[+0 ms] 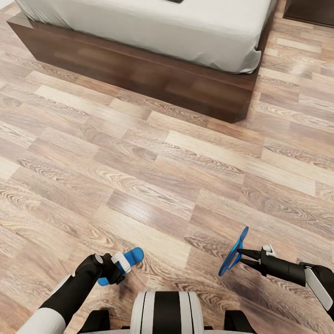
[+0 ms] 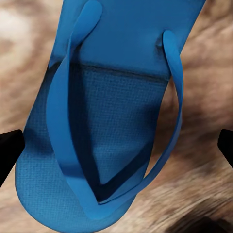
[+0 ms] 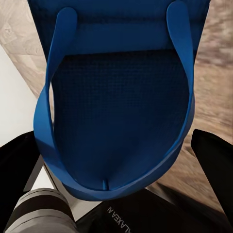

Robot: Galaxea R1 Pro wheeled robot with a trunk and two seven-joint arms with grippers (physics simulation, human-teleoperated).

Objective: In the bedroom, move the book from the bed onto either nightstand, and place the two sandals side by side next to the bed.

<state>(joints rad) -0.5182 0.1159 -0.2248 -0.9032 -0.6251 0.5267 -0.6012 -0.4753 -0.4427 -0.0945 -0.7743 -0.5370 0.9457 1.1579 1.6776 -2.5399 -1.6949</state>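
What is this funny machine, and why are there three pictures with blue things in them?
It is a robot with two arms, seen by three cameras. The big picture looks down from its head at a light brown wood-plank floor and a low dark-framed bed with a grey mattress. The other two cameras sit by its wrists. The left gripper is open over one bright blue flip-flop sandal, seen close up by the left wrist camera. The right gripper pinches the other blue sandal, held on edge above the floor.
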